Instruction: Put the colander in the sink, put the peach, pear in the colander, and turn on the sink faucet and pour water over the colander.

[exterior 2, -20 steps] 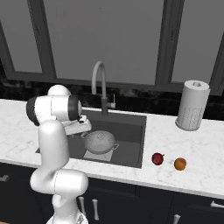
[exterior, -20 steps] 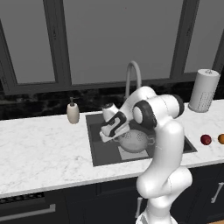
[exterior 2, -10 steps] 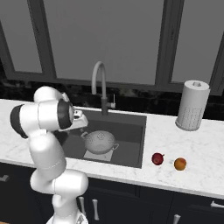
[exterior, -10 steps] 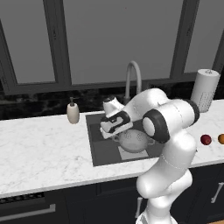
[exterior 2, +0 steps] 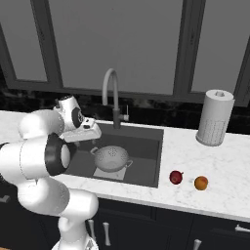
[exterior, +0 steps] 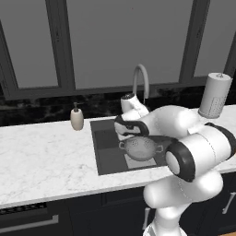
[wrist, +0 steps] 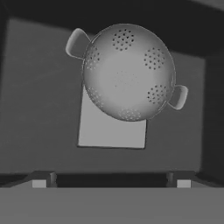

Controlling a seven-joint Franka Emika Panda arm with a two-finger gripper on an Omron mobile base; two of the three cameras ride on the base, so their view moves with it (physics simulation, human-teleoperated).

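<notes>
Colander (wrist: 128, 72) sits in sink (exterior 2: 146, 161) over the light floor patch, empty. Gripper (exterior 2: 92, 131) hangs above it, jaws wide apart, holding nothing. Risk: reaching for pear (exterior 2: 176, 177) or peach (exterior 2: 200, 183), arm clips faucet (exterior 2: 113, 97); round fruit rolls off.

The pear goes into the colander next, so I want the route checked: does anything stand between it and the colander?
Nothing visible does. The pear lies on the counter right of the sink; only bare counter and the rim separate it from the colander.
</notes>
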